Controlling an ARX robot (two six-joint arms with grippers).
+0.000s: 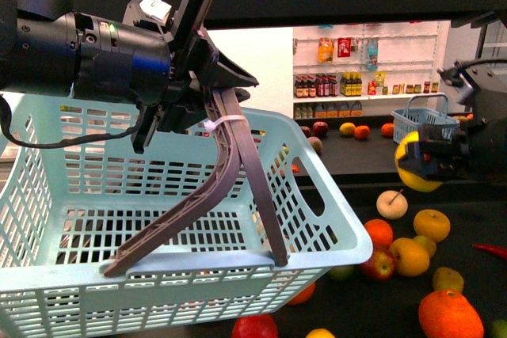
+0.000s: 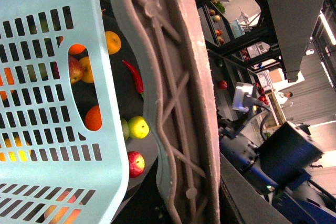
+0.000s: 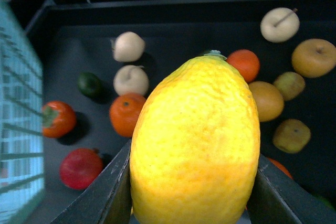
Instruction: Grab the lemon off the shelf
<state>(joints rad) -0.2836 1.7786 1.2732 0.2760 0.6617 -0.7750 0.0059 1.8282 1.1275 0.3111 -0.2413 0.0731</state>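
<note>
My right gripper point(image 1: 424, 162) is shut on the lemon point(image 1: 413, 166), a bright yellow oval, and holds it in the air above the dark shelf tray point(image 1: 348, 195). In the right wrist view the lemon point(image 3: 195, 145) fills the middle between both dark fingers point(image 3: 102, 195). My left gripper point(image 1: 207, 104) is shut on the grey-brown basket handle point(image 1: 230, 164) and holds the pale blue basket point(image 1: 158, 219) up at the left. The handle point(image 2: 173, 103) crosses the left wrist view, with the basket wall point(image 2: 52, 87) beside it.
Oranges point(image 1: 449, 314), red apples point(image 1: 379, 263), a cream fruit point(image 1: 391, 204) and yellow-brown fruits point(image 1: 432, 225) lie on the tray below the lemon. A red chilli point(image 2: 134, 77) lies there too. A small blue basket point(image 1: 424, 120) and white bottle shelves point(image 1: 364, 69) stand behind.
</note>
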